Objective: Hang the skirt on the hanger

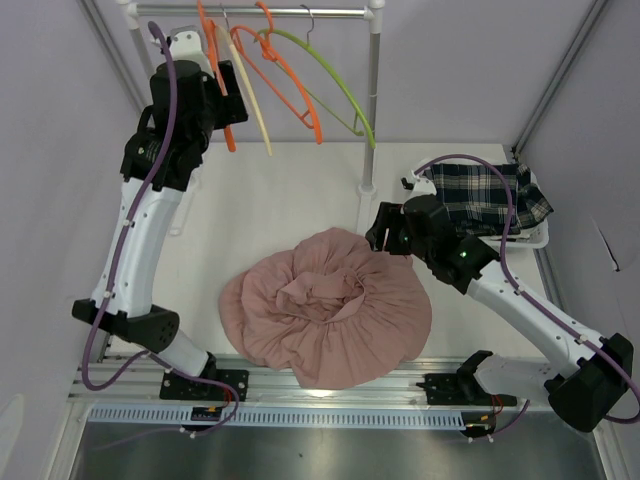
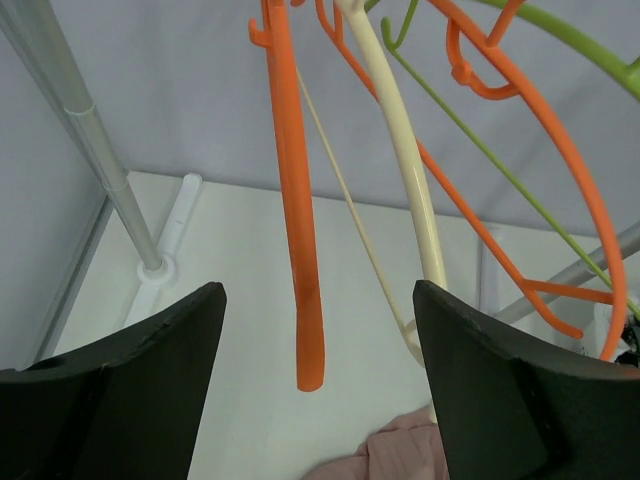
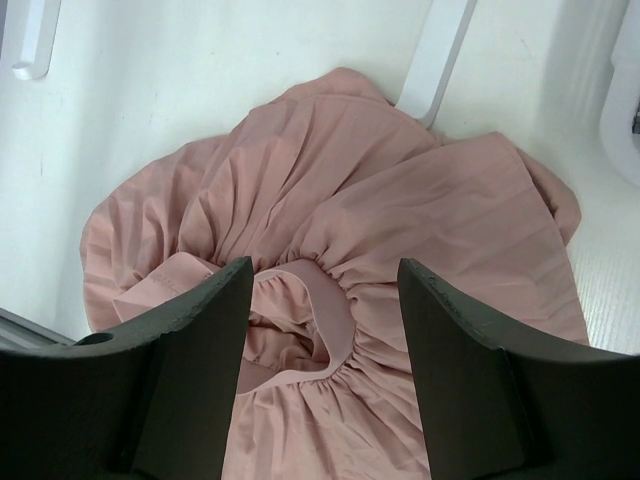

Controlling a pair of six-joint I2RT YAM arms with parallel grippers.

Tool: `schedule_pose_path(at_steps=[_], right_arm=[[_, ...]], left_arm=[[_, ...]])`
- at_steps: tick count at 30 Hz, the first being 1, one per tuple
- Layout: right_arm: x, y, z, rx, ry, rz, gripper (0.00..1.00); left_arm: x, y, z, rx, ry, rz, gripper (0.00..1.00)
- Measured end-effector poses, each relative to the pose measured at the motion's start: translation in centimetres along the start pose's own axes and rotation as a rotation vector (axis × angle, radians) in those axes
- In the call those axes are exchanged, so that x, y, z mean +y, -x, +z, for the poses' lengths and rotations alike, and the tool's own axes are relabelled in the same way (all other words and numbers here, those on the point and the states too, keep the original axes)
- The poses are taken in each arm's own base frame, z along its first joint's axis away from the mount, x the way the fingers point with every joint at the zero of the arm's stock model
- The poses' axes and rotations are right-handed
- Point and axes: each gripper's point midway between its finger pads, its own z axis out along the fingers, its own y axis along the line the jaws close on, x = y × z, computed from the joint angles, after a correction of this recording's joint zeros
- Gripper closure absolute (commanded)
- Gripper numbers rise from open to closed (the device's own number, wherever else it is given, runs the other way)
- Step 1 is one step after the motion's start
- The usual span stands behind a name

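Skirt (image 1: 330, 305): pink, crumpled at lower centre of the top view, its waistband (image 3: 310, 300) facing up.
Right gripper (image 3: 325, 270): partly open above the waistband, holding nothing.
Left gripper (image 2: 318, 300): spread wide at the orange hanger (image 2: 300, 250), upper left; contact unclear.
Grasp: pinch one waistband edge, not bunched pleats.

The left tool (image 2: 318, 300) and right tool (image 3: 325, 265) are matte black, on white links (image 1: 140, 235) with purple cables (image 1: 171, 95).

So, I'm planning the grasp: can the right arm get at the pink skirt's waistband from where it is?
Probably yes. The right gripper is open and aimed at the waistband, which lies exposed on top of the skirt; nothing visible sits between them.
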Motion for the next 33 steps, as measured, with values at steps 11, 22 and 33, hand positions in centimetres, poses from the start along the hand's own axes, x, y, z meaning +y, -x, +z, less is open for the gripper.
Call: schedule_pose_path(at_steps=[11, 22, 33], right_arm=[[0.1, -0.1, 0.0, 0.010, 0.014, 0.000, 0.36], [0.1, -0.4, 0.4, 0.025, 0.013, -0.002, 0.42], [-0.1, -0.9, 0.9, 0.045, 0.007, -0.008, 0.49]], left_arm=[[0.2, 0.9, 2.8, 0.001, 0.006, 0.009, 0.21], [1.3, -1.7, 6.8, 0.076, 0.029, 0.041, 0.32], [1.4, -1.1, 7.2, 0.062, 0.024, 0.068, 0.78]])
